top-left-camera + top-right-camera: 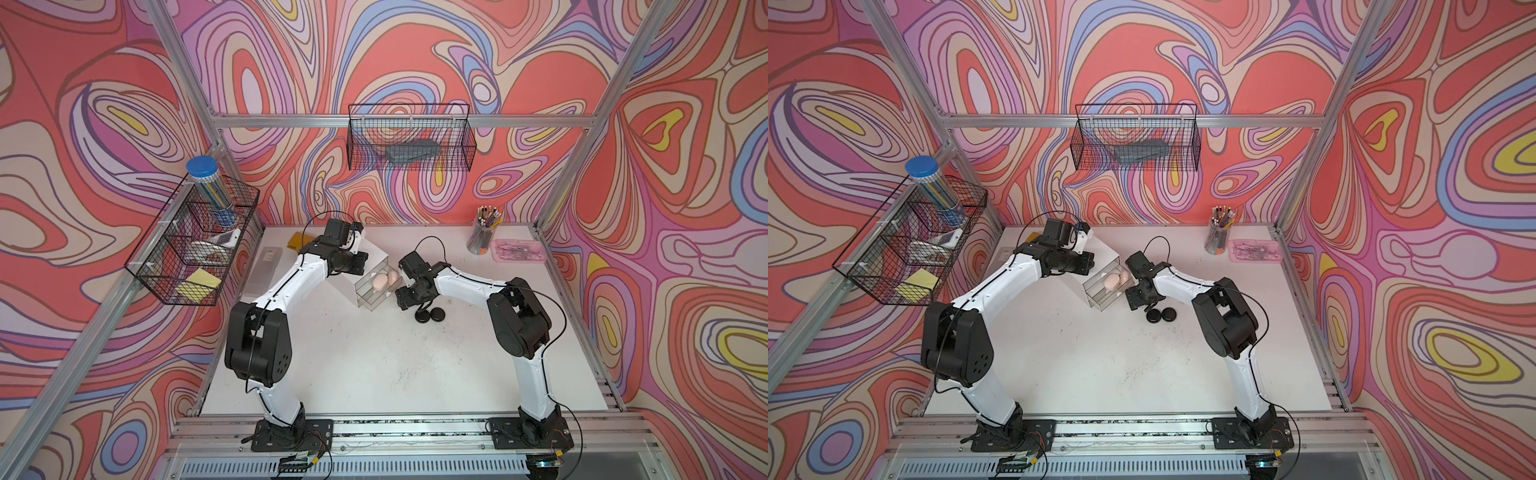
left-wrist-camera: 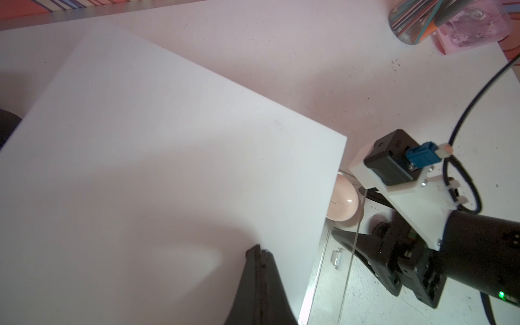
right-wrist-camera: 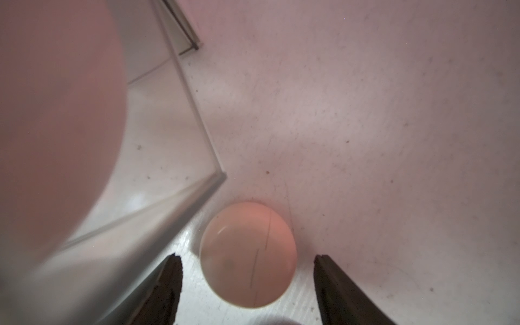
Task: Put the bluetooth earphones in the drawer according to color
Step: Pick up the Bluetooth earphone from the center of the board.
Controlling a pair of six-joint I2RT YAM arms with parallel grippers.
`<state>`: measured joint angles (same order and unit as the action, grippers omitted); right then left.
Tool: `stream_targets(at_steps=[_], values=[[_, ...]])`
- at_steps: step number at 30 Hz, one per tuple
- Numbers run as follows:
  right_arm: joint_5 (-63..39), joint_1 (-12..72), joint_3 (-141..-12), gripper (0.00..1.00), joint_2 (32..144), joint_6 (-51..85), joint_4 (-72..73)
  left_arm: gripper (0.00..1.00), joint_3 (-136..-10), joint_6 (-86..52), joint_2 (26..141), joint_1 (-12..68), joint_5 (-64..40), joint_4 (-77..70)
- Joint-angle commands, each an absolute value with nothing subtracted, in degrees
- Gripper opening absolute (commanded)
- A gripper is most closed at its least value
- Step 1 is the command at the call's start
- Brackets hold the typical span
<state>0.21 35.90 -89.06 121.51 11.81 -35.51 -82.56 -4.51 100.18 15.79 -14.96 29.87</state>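
One pale pink pebble-shaped earphone case (image 3: 248, 254) lies within the gaping right pincer (image 3: 247, 257), where an off-centre squeeze may squirt it away, while the left pincer (image 2: 260, 251) is clenched empty.

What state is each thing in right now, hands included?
Right hand: open, nothing gripped.
Left hand: shut, empty, at the cabinet top.
Top drawer: pulled open.
Two pink cases: inside the open drawer.
Third pink case: on the table by the drawer's corner, between the right hand's fingers, ungripped.
Two black cases: on the table, side by side, not stored.
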Motion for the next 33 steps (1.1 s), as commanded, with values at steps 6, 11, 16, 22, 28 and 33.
stream_targets(at_steps=[6,11,16,22,28,33], values=[[0.2,35.7,-86.0,0.62,120.5,13.0,-35.1,0.00,-80.6,-4.5,104.3,16.7,-14.6,39.0],[1.1,35.7,-85.4,0.49,119.7,13.6,-34.5,0.00,-80.6,-4.5,104.2,16.8,-14.5,39.0],[3.0,35.7,-83.9,0.45,117.2,14.1,-33.8,0.00,-80.6,-4.5,104.2,16.8,-14.6,39.1],[5.8,35.7,-81.8,0.43,112.0,14.7,-33.6,0.00,-80.6,-4.5,104.2,16.8,-14.7,39.1],[5.3,35.8,-83.9,0.45,106.4,13.6,-34.7,0.00,-80.7,-4.7,104.2,16.7,-14.7,39.1],[2.1,36.1,-87.2,0.46,104.5,13.4,-34.9,0.00,-80.7,-4.7,104.0,16.8,-13.8,39.1]])
